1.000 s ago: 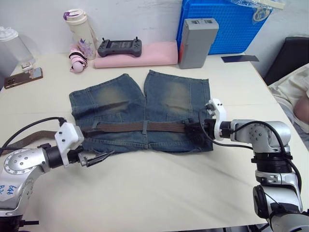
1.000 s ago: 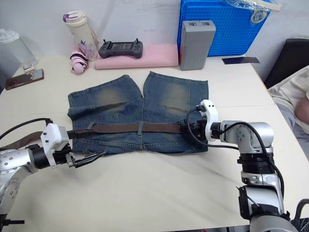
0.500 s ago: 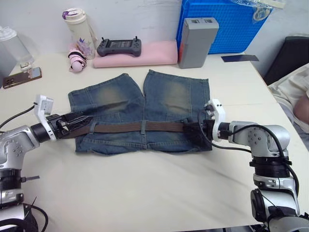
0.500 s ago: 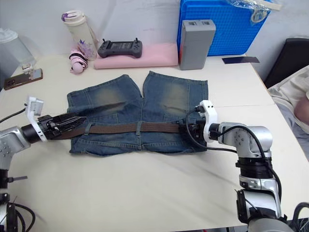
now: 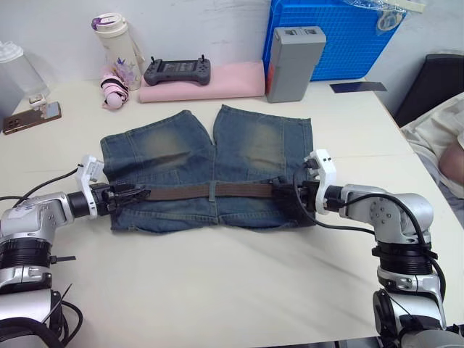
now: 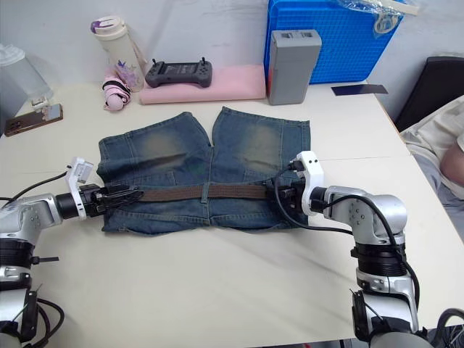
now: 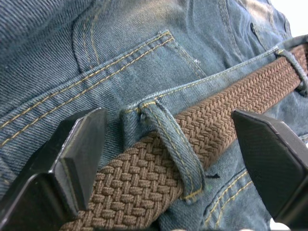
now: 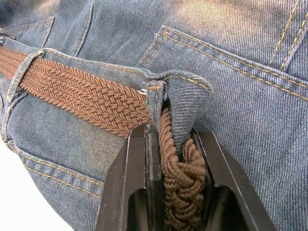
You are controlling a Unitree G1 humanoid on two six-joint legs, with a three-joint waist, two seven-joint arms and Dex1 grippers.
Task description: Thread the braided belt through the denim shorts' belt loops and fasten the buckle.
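Note:
The denim shorts (image 5: 254, 145) lie flat on the table, waist toward me. The braided belt (image 5: 239, 191) runs along the waistband under the belt loops (image 5: 212, 191). My left gripper (image 5: 134, 194) is at the waist's left end, open, with its fingers (image 7: 77, 144) straddling the belt and one belt loop (image 7: 173, 144). My right gripper (image 5: 286, 194) is at the waist's right end, shut on the belt where it comes out of a loop (image 8: 161, 96). The buckle is hidden.
At the back stand a blue crate (image 5: 326, 36), a grey box (image 5: 290, 61), a pink pad (image 5: 210, 80) with a game controller (image 5: 177, 70), and a bottle (image 5: 116, 43). A phone (image 5: 22, 123) lies far left. A person (image 5: 442, 152) sits at the right edge.
My left gripper has swung from over the table in front of the shorts down to the left end of the waistband. The right gripper has kept its hold on the belt.

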